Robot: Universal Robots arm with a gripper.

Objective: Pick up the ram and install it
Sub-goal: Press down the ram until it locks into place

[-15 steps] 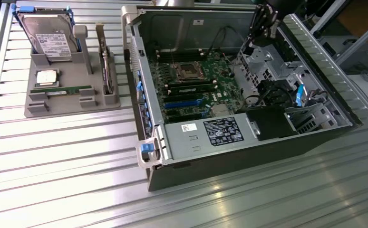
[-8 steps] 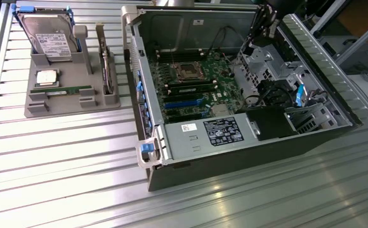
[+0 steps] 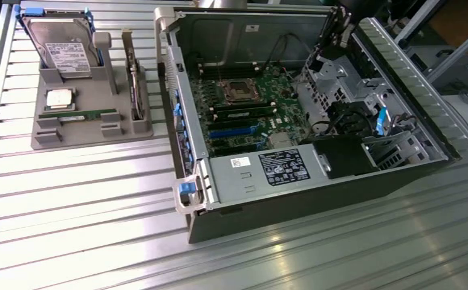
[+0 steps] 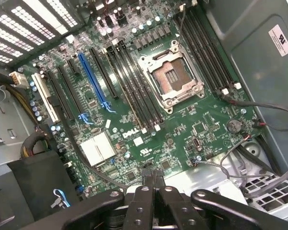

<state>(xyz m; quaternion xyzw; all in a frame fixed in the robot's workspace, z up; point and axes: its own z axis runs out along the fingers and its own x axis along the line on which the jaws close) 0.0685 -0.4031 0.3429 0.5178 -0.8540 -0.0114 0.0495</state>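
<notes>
We're in a robotics lab or test workshop here: a ribbed aluminium-profile worktop point(image 3: 72, 181), an opened desktop computer case point(image 3: 299, 121) lying on it, and a grey parts fixture point(image 3: 81, 130) holding components alongside.

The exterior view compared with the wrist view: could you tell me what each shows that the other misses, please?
Exterior alone: the grey holder tray with one ram stick, a processor chip, a hard drive and a bracketed card. Wrist alone: a close look at the shut gripper, holding nothing, over the board. Both: the motherboard, its empty processor socket and memory slots.
</notes>
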